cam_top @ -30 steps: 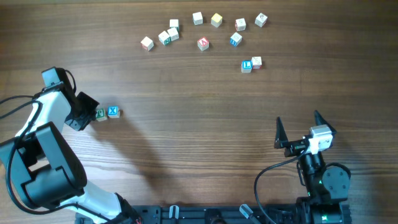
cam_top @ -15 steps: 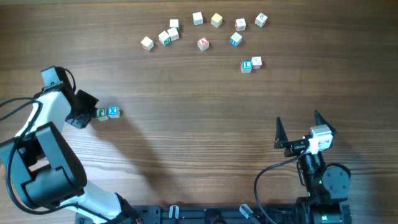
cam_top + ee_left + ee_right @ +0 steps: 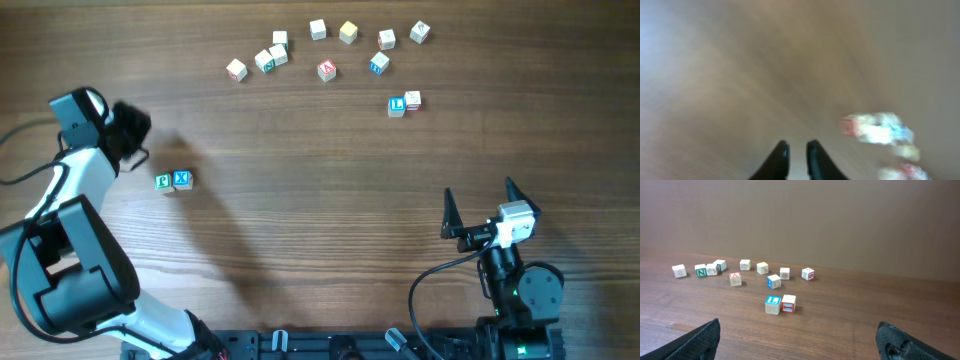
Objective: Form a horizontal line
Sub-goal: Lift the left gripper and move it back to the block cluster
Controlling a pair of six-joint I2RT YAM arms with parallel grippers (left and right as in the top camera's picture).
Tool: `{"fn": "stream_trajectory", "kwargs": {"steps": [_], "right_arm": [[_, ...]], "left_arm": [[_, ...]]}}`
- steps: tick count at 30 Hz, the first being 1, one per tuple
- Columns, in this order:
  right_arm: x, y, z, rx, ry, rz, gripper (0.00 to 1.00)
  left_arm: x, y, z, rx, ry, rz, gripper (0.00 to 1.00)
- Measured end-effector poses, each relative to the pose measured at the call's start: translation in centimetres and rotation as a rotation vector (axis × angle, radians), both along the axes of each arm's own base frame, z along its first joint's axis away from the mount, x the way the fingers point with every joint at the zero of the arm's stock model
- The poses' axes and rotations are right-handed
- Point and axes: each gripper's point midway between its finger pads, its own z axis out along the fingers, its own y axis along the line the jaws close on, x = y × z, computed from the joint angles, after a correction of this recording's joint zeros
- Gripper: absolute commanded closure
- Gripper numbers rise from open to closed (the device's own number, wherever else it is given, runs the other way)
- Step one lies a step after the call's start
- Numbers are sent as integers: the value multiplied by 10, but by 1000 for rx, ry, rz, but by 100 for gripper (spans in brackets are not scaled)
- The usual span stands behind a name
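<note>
Overhead view: the horizontal line stands at two cubes, green-lettered and blue-lettered, edge to edge on the surface, left of centre. Left fingers hang apart from it, toward the far left. The wrist view is blurred, but they appear narrowly parted, holding nothing. Right fingers stand wide and empty at the near side. Loose cubes lie scattered along the far edge.

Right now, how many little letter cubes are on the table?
14. A touching pair at left; ten scattered cubes along the far side; another pair below them, right. None seems hidden.
</note>
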Motion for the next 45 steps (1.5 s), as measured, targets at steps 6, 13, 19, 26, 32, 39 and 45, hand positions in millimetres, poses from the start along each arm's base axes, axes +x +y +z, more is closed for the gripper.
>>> {"fn": "stream_trajectory", "kwargs": {"steps": [6, 13, 19, 26, 32, 39, 45], "right_arm": [[0, 0, 0, 0, 0, 0, 0], [0, 0, 0, 0, 1, 0, 0], [0, 0, 0, 0, 1, 0, 0], [0, 0, 0, 0, 0, 0, 0], [0, 0, 0, 0, 1, 0, 0], [0, 0, 0, 0, 1, 0, 0], [0, 0, 0, 0, 0, 0, 0]], "left_arm": [[48, -90, 71, 9, -345, -297, 0], [46, -245, 67, 104, -350, -493, 0], [37, -315, 56, 356, -333, -550, 0], [57, -322, 31, 498, -323, -504, 0], [80, -324, 1, 566, -299, -520, 0], [114, -334, -7, 591, -344, -517, 0], [128, -337, -34, 635, -344, -538, 0]]}}
